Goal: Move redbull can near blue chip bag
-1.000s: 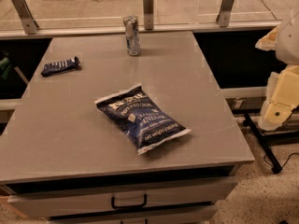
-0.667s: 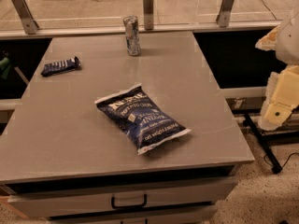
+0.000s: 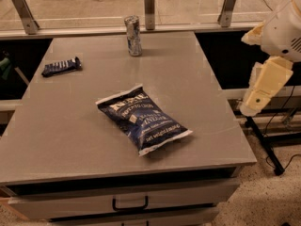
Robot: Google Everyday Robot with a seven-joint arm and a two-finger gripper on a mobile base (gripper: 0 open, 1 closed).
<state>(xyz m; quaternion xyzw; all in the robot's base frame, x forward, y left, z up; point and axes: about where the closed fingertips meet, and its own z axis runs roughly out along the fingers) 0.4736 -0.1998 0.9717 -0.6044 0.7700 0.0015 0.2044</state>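
Note:
The redbull can (image 3: 133, 35) stands upright at the far edge of the grey table (image 3: 56, 140), near the middle. The blue chip bag (image 3: 144, 123) lies flat at the table's centre, a good way in front of the can, and the two are well apart. My gripper (image 3: 252, 103) hangs at the end of the cream arm off the table's right side, level with the bag and touching nothing. It is far from the can.
A small dark blue snack wrapper (image 3: 61, 67) lies near the table's left edge. A glass rail with metal posts (image 3: 149, 2) runs behind the table. A drawer with a black handle (image 3: 130, 204) is under the front edge. Cables and a stand foot (image 3: 270, 149) lie on the floor at the right.
The arm and gripper have shifted a little to the left, closer to the table's right edge. The can, bag and wrapper have not moved.

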